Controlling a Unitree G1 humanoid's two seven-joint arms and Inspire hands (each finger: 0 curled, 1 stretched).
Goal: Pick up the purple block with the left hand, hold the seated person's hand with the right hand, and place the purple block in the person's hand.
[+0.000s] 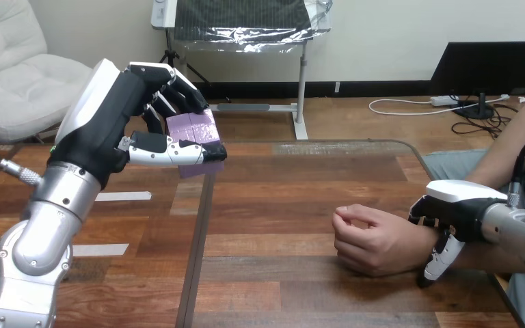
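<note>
Fingers [178, 85] of the left hand [109, 116] curled over the top of the purple block [195, 128], thumb pressed along its near face, block gripped and raised clear of the wooden table [280, 198] at the view's upper left. Across the table, right hand [461, 205] closed on the person's wrist [417, 236], fingers hooked over the top, thumb [441, 263] hanging down the near side. Person's hand [376, 239] resting on the wood, well apart from the block, loosely closed with fingers folded in.

Step in hand, by the look of it: holding the block still in the air before delivery. To do it well:
- Travel level and slow, with an even squeeze against any twist of the block between thumb and fingers.
- Hold the right-hand clasp light, steadying the wrist rather than dragging it.
- Wait for an opened, upturned palm before descending, with no setting down on a folded hand.
- Lower to palm contact, then ease the thumb off first.

No legible writing, brand or label on block or hands. Pale tape strips [123, 196] on the table blank.
</note>
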